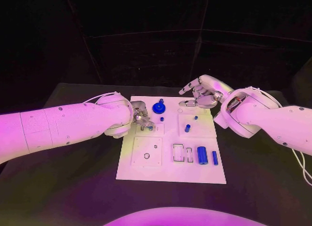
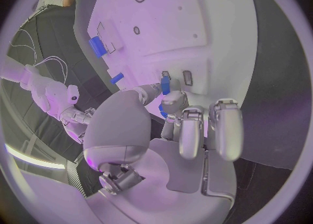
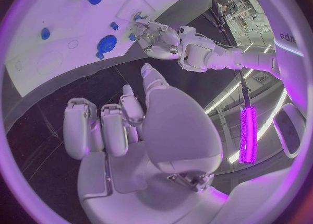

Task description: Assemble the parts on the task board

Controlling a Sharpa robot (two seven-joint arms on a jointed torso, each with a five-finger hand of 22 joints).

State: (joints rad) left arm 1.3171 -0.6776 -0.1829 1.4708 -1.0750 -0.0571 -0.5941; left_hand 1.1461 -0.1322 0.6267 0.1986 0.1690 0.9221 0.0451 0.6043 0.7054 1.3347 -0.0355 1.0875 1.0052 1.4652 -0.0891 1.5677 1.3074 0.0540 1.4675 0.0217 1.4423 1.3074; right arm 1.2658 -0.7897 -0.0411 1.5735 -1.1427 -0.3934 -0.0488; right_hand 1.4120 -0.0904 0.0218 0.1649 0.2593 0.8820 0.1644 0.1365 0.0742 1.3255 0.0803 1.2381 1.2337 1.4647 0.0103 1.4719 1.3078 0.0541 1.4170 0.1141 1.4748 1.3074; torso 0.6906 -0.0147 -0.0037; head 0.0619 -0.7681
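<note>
A small blue peg [image 2: 166, 84] is pinched in the left robot hand [image 1: 140, 117], low over the white task board's [image 1: 146, 174] far-left part — beside the round blue part [image 1: 158, 108]. Two blue cylinders [image 1: 203, 155] lie near its right edge. The right robot hand [image 1: 204, 94] hovers beyond the far edge — fingers apart, holding nothing.

The task board [image 1: 171, 175] lies mid-table, the left hand [image 1: 141, 117] over its left edge, the right hand [image 1: 204, 95] behind its far right corner.

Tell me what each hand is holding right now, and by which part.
The left hand pinches a small blue peg by its upper end, over the white board. The right hand holds nothing.
</note>
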